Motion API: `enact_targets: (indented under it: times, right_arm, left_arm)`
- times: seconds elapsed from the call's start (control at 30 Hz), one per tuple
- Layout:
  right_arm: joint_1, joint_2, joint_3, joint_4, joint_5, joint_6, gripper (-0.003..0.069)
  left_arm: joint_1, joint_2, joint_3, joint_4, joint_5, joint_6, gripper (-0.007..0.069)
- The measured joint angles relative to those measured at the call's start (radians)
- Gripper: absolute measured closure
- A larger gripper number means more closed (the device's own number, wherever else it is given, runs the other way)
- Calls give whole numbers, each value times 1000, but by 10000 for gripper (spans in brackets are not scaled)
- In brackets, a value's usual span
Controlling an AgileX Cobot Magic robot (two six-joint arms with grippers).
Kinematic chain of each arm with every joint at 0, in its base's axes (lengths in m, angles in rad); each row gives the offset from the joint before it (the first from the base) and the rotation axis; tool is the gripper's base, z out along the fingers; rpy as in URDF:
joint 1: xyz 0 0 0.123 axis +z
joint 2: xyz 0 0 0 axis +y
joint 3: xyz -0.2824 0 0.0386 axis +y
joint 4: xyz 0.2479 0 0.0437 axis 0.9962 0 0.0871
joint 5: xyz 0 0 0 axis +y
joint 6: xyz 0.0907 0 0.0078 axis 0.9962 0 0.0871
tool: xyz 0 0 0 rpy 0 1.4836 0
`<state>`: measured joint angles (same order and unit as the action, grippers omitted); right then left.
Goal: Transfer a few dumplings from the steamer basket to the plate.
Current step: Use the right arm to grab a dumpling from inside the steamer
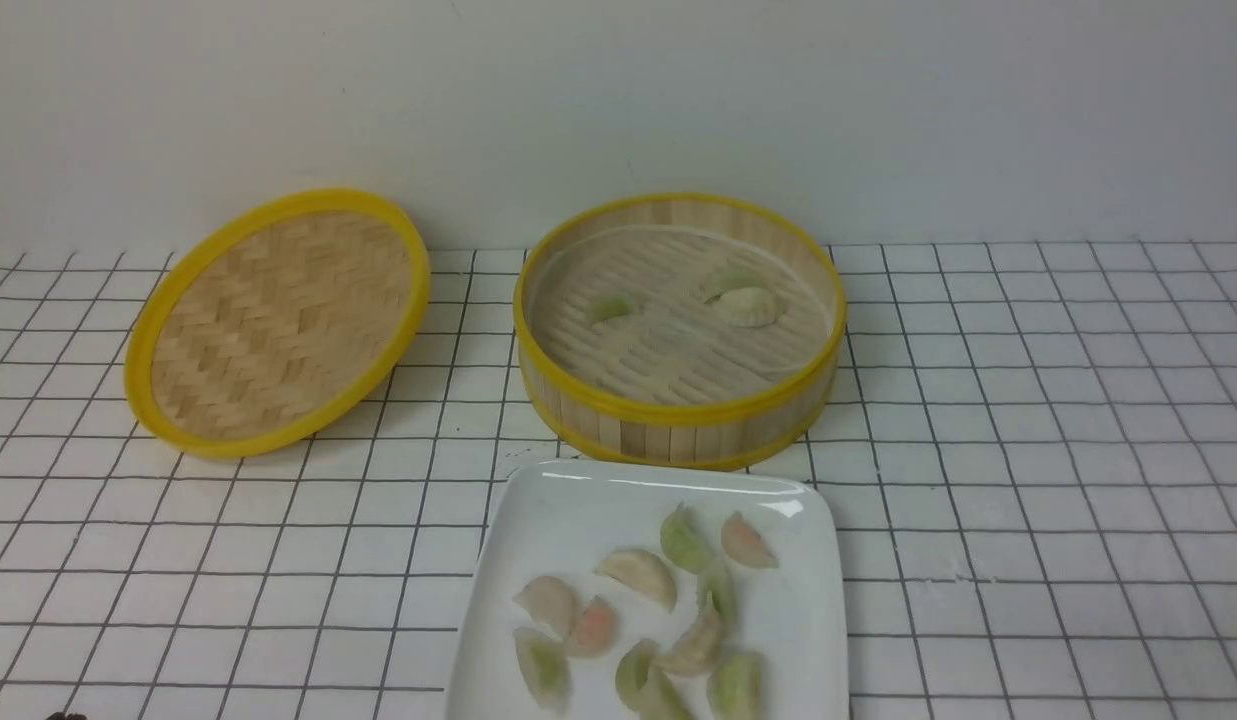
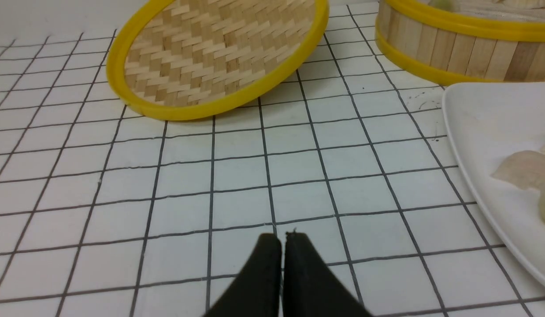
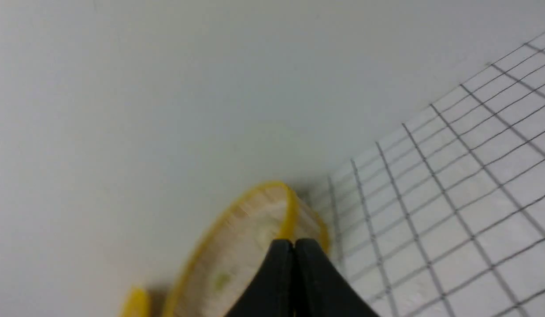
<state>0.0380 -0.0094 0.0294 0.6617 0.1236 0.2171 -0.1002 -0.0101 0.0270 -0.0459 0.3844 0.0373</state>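
The steamer basket (image 1: 678,410) stands mid-table with three dumplings in it: one pale green (image 1: 612,308), two close together (image 1: 746,305). The white plate (image 1: 568,500) lies in front of it and holds several dumplings (image 1: 640,572). Neither gripper shows in the front view. My left gripper (image 2: 283,237) is shut and empty, low over the gridded table, left of the plate (image 2: 470,132). My right gripper (image 3: 293,243) is shut and empty, held up and tilted, with the steamer basket (image 3: 237,246) beyond its fingertips.
The flat woven lid (image 1: 278,320) with its yellow rim leans tilted at the left of the steamer; it also shows in the left wrist view (image 2: 219,57). A plain wall stands close behind. The table carries a white cloth with a black grid.
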Motion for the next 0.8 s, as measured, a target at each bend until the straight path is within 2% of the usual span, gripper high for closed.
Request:
enact_targets:
  times: [0.03,0.13,0.27,0.33,0.47,0.5,0.53,0.57,0.6,0.63,0.67,0.8]
  right_arm:
    - [0,0,0,116,-40,15,673]
    - [0,0,0,274,-138,2,673]
    - [0,0,-5,370,-255,-34,673]
    - [0,0,-59,349,-241,-76,673]
    - [0,134,-347,162,-15,-206,673]
    - [0,161,-364,140,1,-217,673]
    - [0,291,-522,58,165,-272,673]
    - [0,327,-540,39,184,-285,673]
    - [0,438,-645,-13,323,-318,673]
    - [0,515,-712,-43,381,-338,673]
    - [0,650,-840,-88,529,-375,673]
    - [0,985,-1105,-145,798,-449,673]
  left_arm:
    - [0,0,0,0,0,0,631]
    - [0,0,0,0,0,0,631]
    - [0,0,0,0,0,0,631]
    - [0,0,0,0,0,0,631]
    - [0,0,0,0,0,0,631]
    - [0,0,0,0,0,0,631]
    - [0,0,0,0,0,0,631]
    - [0,0,0,0,0,0,631]
    - [0,0,0,0,0,0,631]
    - [0,0,0,0,0,0,631]
    - [0,0,0,0,0,0,631]
    - [0,0,0,0,0,0,631]
